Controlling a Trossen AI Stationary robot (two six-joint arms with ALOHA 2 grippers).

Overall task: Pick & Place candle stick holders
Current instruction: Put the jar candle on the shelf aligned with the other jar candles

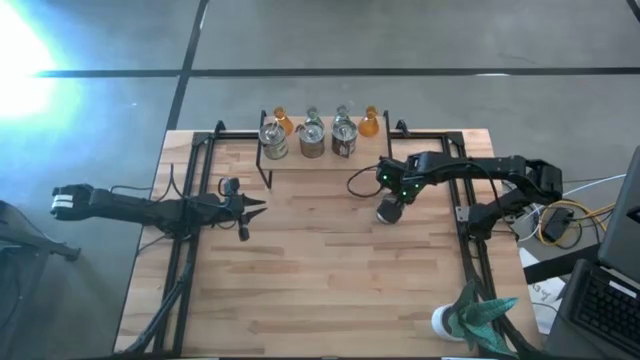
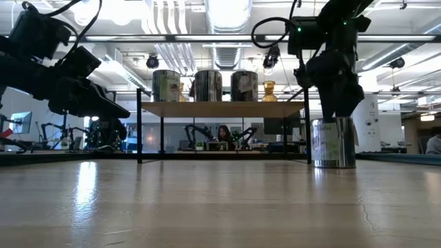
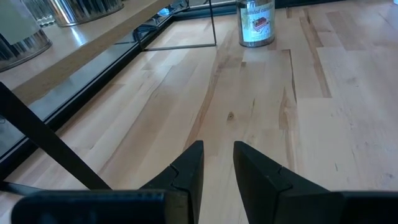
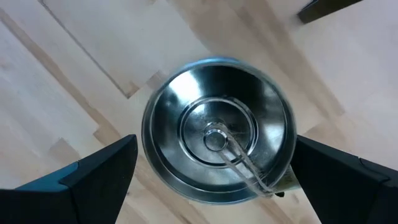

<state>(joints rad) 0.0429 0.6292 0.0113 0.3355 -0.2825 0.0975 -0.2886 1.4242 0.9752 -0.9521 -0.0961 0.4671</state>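
Observation:
A low wooden shelf (image 1: 325,160) at the table's far edge carries three silvery jar-like holders (image 1: 312,138) in a row. Two small amber holders (image 1: 281,122) and two pale ones (image 1: 343,112) stand behind them. A fourth silvery jar (image 1: 388,211) stands upright on the table in front of the shelf's right end. My right gripper (image 4: 214,155) is open and points down over this jar, one finger on each side of its rim. My left gripper (image 3: 217,162) is mostly shut and empty above the table's left middle. My right gripper's fingers (image 4: 109,165) stand close on either side of the jar's rim (image 4: 149,155), coming from above. I cannot tell whether they touch it. The jar stands upright with its base on the table (image 2: 334,162).
A teal spiky object (image 1: 482,312) on a white base stands at the table's near right corner. Black frame rails (image 1: 188,250) run along the left and right sides of the table. A laptop and cables lie off the table's right edge. Bare wood lies in the middle (image 1: 330,280).

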